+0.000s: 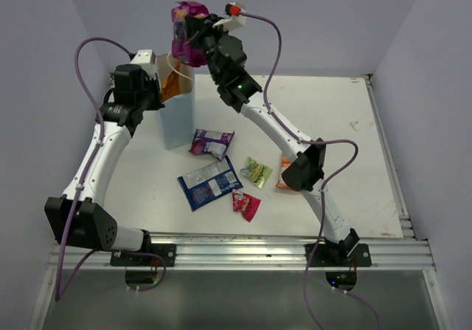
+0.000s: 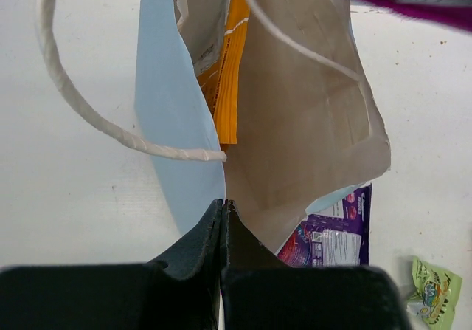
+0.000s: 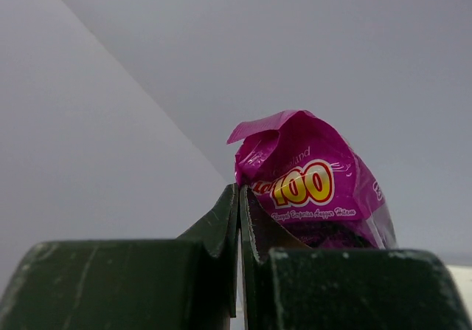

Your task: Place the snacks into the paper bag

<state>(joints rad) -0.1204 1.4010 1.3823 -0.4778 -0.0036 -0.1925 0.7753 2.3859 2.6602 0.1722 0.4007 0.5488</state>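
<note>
Pinching the magenta snack packet (image 3: 310,182) by its side edge, I am holding it in the right gripper (image 3: 240,195), jaws closed tight on the foil, just above the mouth of the paper bag (image 1: 178,119); I am judging it light, puffy and slippery, so a flat crimped seam is the place to take hold, not the air-filled belly; the left gripper (image 2: 223,208) is clamped shut on the bag's rim, spreading the mouth; the bag is thin creased paper and, I judge, easily tipped; inside, a large orange packet (image 2: 228,71) is standing on edge, and I am seeing nothing else there; lying on the table (image 1: 346,160) near the bag's foot are a purple packet (image 1: 212,143), a blue-and-white packet (image 1: 210,182), a green-yellow packet (image 1: 258,172), a red packet (image 1: 246,205), and an orange-and-white packet (image 1: 283,181) partly hidden by the right arm.
</note>
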